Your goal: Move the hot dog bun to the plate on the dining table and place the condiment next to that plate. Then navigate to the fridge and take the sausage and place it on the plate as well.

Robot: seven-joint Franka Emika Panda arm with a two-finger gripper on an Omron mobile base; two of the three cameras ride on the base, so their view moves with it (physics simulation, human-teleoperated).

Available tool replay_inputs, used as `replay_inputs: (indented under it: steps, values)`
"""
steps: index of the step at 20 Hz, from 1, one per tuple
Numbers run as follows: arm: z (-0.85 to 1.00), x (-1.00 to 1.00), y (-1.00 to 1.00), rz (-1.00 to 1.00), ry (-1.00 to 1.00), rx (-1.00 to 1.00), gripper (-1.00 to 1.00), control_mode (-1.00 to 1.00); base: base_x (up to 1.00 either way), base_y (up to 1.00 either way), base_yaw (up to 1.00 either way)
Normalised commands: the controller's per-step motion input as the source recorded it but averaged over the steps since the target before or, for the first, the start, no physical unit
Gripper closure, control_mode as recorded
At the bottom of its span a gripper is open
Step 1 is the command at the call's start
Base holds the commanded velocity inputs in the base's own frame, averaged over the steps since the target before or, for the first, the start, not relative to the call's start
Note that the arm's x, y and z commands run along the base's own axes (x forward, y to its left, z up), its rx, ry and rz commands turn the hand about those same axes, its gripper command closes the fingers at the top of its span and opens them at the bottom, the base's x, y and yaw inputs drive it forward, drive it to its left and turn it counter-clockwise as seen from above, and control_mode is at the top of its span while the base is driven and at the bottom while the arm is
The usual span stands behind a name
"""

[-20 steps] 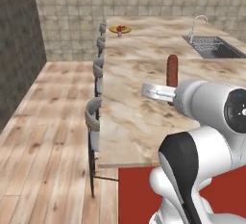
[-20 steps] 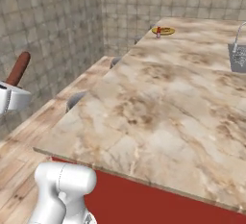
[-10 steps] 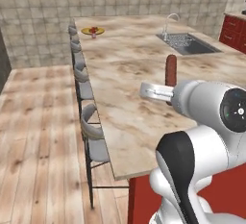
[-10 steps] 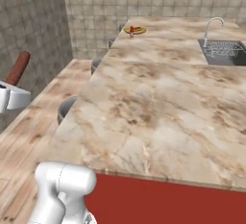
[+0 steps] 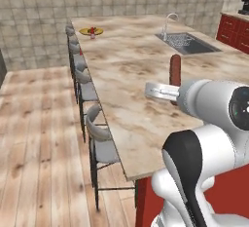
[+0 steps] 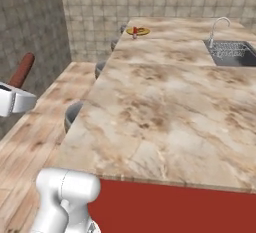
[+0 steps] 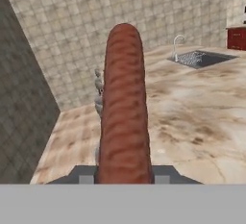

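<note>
- Gripper (image 7: 124, 177) of mine is clamped on the sausage (image 7: 124, 107); the 2 finger tips press its lower end from either side
- sausage stands upright out of my grip, dark reddish-brown, its free end rounded; the left base view has it over the near right part of the dining table (image 5: 121, 65), the right base view has it left of the table's near edge, above the wooden floor (image 5: 39, 138)
- plate (image 5: 91, 31) sits far off at the table's far left corner; the condiment (image 5: 92, 33) is at that plate, whether on it or just beside it I cannot tell
- steel sink (image 5: 187, 43) with its tap lies in the far right of the top; stools (image 5: 99, 136) line the table's left side
</note>
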Motion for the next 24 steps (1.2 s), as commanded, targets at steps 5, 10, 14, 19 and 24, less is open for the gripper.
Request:
replay_inputs:
  steps: [5,10,14,19,24]
  values:
    - [0.0,0.0,0.0,0.0,0.0,0.0,1.0,1.0,-0.36,1.0,0.0]
    - [0.0,0.0,0.0,0.0,0.0,0.0,1.0,1.0,0.42,1.0,-0.07]
    - [0.0,0.0,0.0,0.0,0.0,0.0,1.0,1.0,0.76,1.0,-0.19]
    - [0.0,0.0,0.0,0.0,0.0,0.0,1.0,1.0,0.87,1.0,-0.29]
    - [0.0,0.0,0.0,0.0,0.0,0.0,1.0,1.0,0.98,0.98,-0.4]
